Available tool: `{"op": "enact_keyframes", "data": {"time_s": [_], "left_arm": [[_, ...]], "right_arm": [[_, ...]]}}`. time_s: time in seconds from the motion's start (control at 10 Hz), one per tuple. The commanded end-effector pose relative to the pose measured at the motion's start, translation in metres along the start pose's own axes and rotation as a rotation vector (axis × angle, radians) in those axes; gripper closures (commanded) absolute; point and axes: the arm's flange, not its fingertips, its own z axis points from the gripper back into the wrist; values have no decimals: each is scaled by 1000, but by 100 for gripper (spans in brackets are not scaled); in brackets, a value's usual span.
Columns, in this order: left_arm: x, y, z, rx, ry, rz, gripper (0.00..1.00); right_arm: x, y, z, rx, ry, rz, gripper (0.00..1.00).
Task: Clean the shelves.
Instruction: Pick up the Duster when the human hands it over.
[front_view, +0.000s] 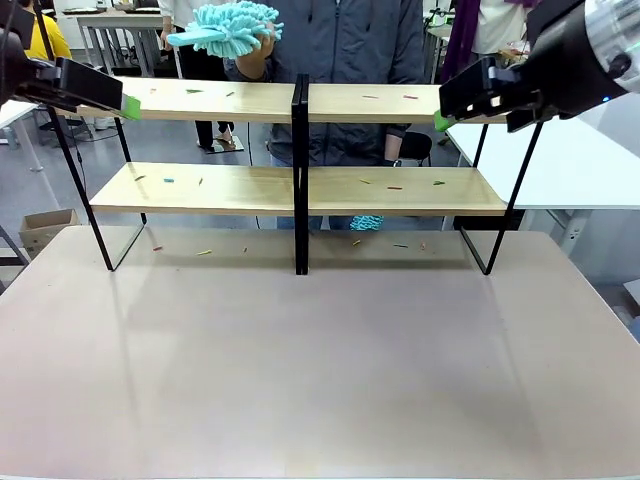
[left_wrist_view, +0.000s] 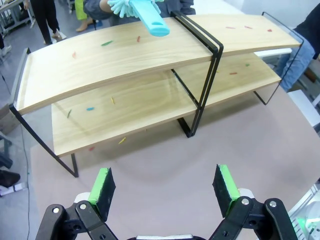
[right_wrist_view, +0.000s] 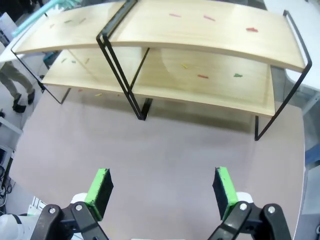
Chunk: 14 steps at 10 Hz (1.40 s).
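Across the upper half of the front view, at the far part of the beige table (front_view: 320, 370): shelves (front_view: 400, 190), both boards dotted with small coloured scraps (front_view: 168, 181). Top centre, above the upper board: person's hand (front_view: 262, 45) clasping a turquoise duster (front_view: 235, 28). Low in the wrist views, over bare table: left gripper (left_wrist_view: 165, 186) and right gripper (right_wrist_view: 162, 187), each spread wide, empty

We see bright, even overhead light; the shelves (front_view: 250, 188) throw a soft shadow onto the tabletop (front_view: 320, 380) at centre frame. The 2 wrist views bow the boards strongly; focus is sharp.
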Motion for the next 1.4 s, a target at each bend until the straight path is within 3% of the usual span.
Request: {"op": "enact_keyframes", "data": {"time_s": [0.0, 1.3], "left_arm": [[1, 1, 1, -10, -8, 8, 0], [1, 1, 1, -10, -8, 8, 0]], "right_arm": [[-8, -3, 3, 13, -53, -7, 0], [-5, -3, 7, 4, -51, 2, 0]]}}
